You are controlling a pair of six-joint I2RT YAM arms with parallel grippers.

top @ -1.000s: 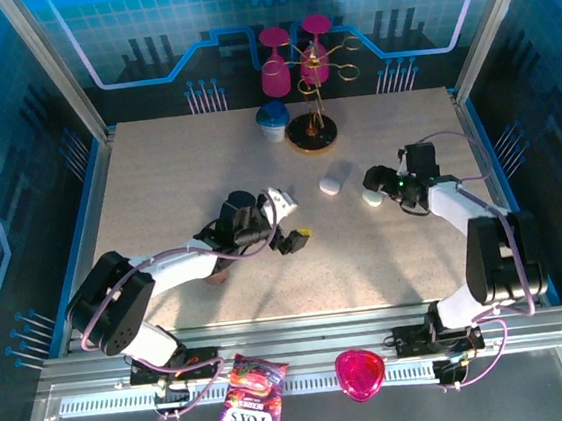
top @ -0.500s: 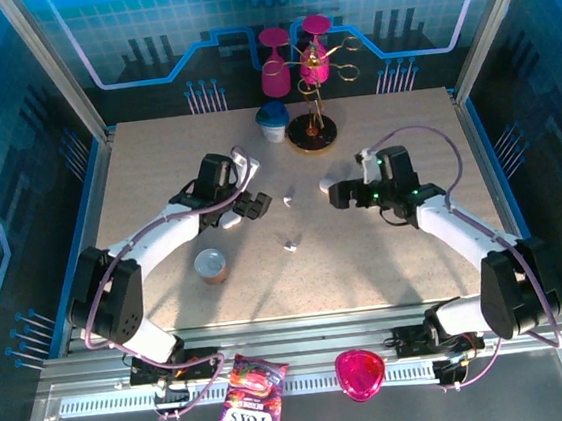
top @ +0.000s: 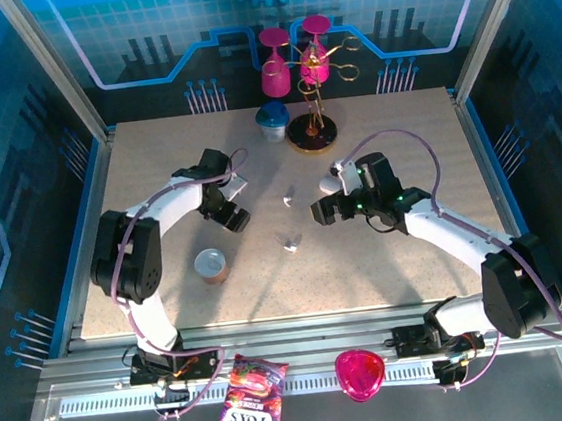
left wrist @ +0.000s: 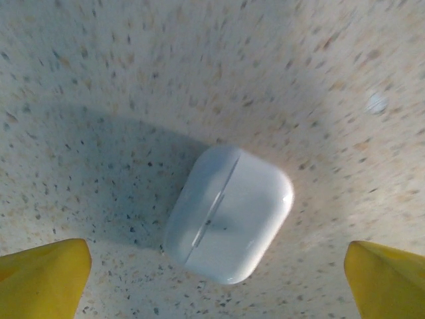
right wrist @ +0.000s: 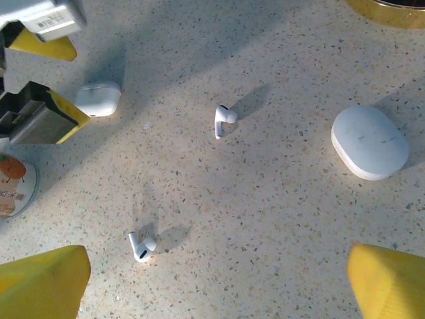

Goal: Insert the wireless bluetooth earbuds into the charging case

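The wireless bluetooth earbuds lie loose on the table, two of them on the bare ground between the arms, apart from each other and touching nothing. Seen from the right wrist, the farther earbud sits close to the midline, its head away and its stem pointing back toward the right pincer. The nearer earbud lies off to the left of that line, its stem slanting up and left. The right pincer is released, its yellow fingertips spread wide at the lower corners of that view and holding nothing. The left pincer is released too, hanging over the charging case. The case lies flat between and just ahead of that pincer's spread fingertips, clear of both, lid shut, with its seam running on a diagonal from lower left to upper right. A second, oval case rests closed on the right of the right wrist view. The right arm looks the nearer to both earbuds, so the pick is likely its job. The farther one calls for a straight reach, with the fingers closing across its stem. The nearer one calls for a shift left and probably a turn of the wrist. With the lid shut, the case must be opened before any earbud can go in.
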